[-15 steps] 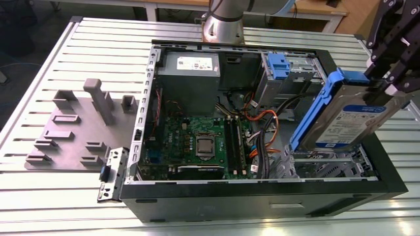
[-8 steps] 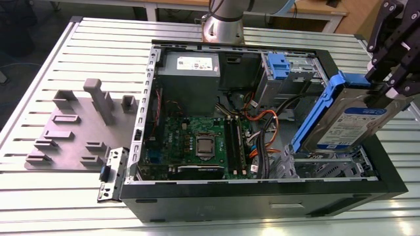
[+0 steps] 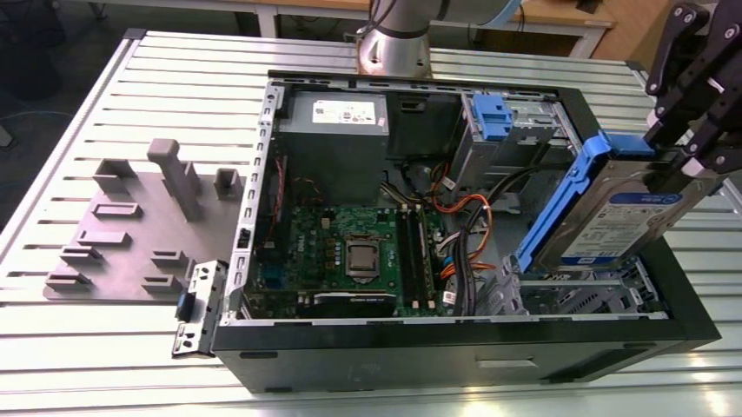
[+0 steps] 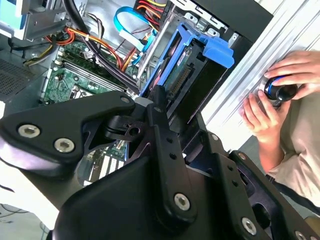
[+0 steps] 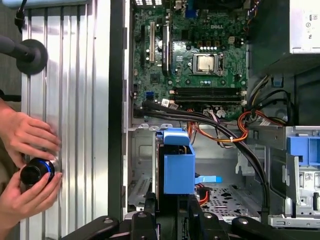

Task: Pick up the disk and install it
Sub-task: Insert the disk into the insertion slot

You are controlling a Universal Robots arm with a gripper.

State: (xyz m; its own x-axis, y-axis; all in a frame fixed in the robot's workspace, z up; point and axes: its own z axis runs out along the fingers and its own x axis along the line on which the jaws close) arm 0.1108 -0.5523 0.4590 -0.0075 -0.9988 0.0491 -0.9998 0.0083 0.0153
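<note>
Jaws grip the disk (image 3: 620, 221) by its upper end, holding it tilted over the open computer case (image 3: 464, 352).

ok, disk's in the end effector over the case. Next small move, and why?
Probably ease it down toward the bay. The end effector grips the disk by its upper end; the disk is tilted, with its lower end close above the bay and not yet seated.

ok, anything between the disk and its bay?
No clear blocker. The blue-framed silver hard drive, in the end effector, hangs over the open metal bay; a small blue connector lies in it and black cables skirt its edge.
</note>
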